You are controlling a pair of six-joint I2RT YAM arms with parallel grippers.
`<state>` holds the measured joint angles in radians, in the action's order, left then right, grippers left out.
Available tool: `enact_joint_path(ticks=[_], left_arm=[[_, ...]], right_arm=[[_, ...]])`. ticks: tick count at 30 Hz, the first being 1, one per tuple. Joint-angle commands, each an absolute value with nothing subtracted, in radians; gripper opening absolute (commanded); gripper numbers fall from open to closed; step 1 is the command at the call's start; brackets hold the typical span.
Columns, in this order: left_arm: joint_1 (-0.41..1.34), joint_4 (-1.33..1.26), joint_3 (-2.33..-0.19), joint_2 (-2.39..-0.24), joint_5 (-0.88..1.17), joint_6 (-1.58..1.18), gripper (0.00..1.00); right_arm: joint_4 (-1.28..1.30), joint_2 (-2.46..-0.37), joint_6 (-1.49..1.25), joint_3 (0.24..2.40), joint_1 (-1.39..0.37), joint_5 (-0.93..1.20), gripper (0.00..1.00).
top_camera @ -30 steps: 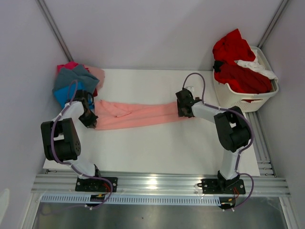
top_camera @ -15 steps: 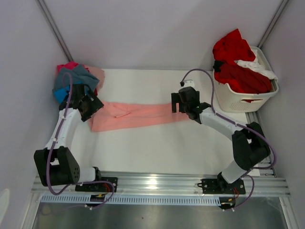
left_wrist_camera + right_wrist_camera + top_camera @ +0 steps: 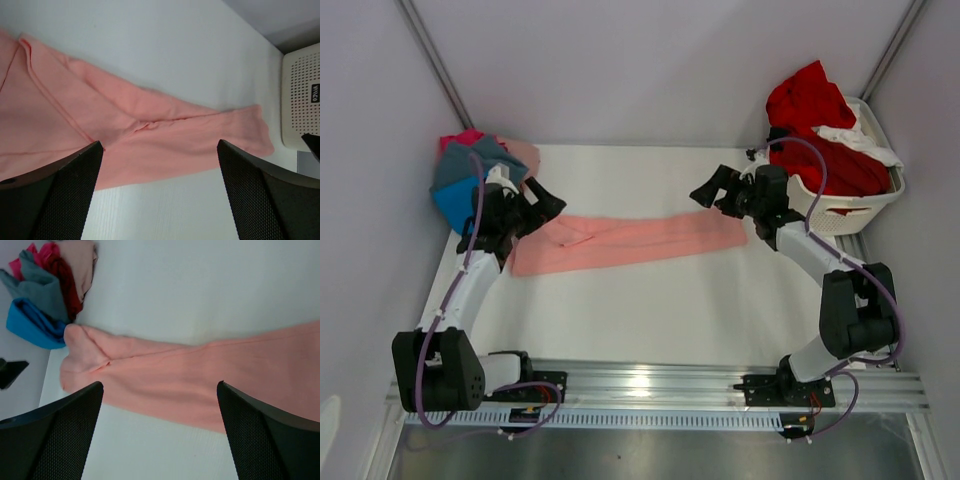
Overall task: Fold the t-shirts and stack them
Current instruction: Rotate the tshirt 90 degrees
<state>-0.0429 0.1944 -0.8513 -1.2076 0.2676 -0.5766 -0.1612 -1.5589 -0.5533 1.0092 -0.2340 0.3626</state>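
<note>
The salmon-pink t-shirt (image 3: 630,240) is lying as a long folded strip across the far half of the tabletop (image 3: 650,310). The left jaws and right jaws are hovering released, one near each end, grasping nothing. The crosswise fold is apparently pending. It is calling for regrasping one end and carrying it over the other.

salmon-pink t-shirt (image 3: 175,140): one end is cut off in each wrist view
laundry basket (image 3: 300,100): partly cut off in left wrist view
</note>
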Motion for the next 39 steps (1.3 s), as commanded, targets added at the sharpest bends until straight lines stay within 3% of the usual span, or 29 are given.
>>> enact_joint_path(ticks=[1, 4, 7, 8, 11, 14, 19, 22, 28, 39], left_arm=[[-0.041, -0.017, -0.885, -1.201, 0.319, -0.545, 0.99], [-0.04, -0.119, -0.923, -1.235, 0.414, -0.514, 0.99], [-0.037, -0.215, -0.983, -1.307, 0.611, -0.453, 0.99], [-0.031, -0.139, -1.053, -1.369, 0.658, -0.44, 0.99], [0.03, -0.078, -1.097, -1.346, 0.588, -0.316, 0.99], [0.073, 0.018, -1.072, -1.33, 0.358, -0.218, 0.99], [0.106, 0.253, -1.08, -1.388, 0.072, -0.304, 0.99], [0.138, 0.386, -1.085, -1.399, -0.078, -0.382, 0.99], [0.14, 0.506, -1.034, -1.419, -0.121, -0.535, 0.99], [0.141, 0.6, -1.015, -1.546, -0.124, -0.638, 0.98]], right_arm=[[-0.143, -1.52, -0.49, 1.106, -0.274, 0.499, 0.99], [-0.054, -1.462, -0.35, 1.149, -0.354, 0.274, 1.0], [-0.026, -1.456, -0.292, 1.149, -0.37, 0.279, 1.0], [-0.017, -1.459, -0.278, 1.146, -0.367, 0.29, 0.99], [0.053, -1.489, -0.213, 1.163, -0.377, 0.281, 1.0], [0.104, -1.525, -0.151, 1.178, -0.416, 0.125, 0.99], [0.288, -1.702, -0.011, 1.376, -0.54, -0.229, 1.0], [0.395, -1.834, 0.028, 1.512, -0.557, -0.265, 1.0], [0.546, -2.046, -0.024, 1.715, -0.564, -0.318, 0.99], [0.574, -2.088, -0.227, 1.567, -0.549, -0.333, 0.99]])
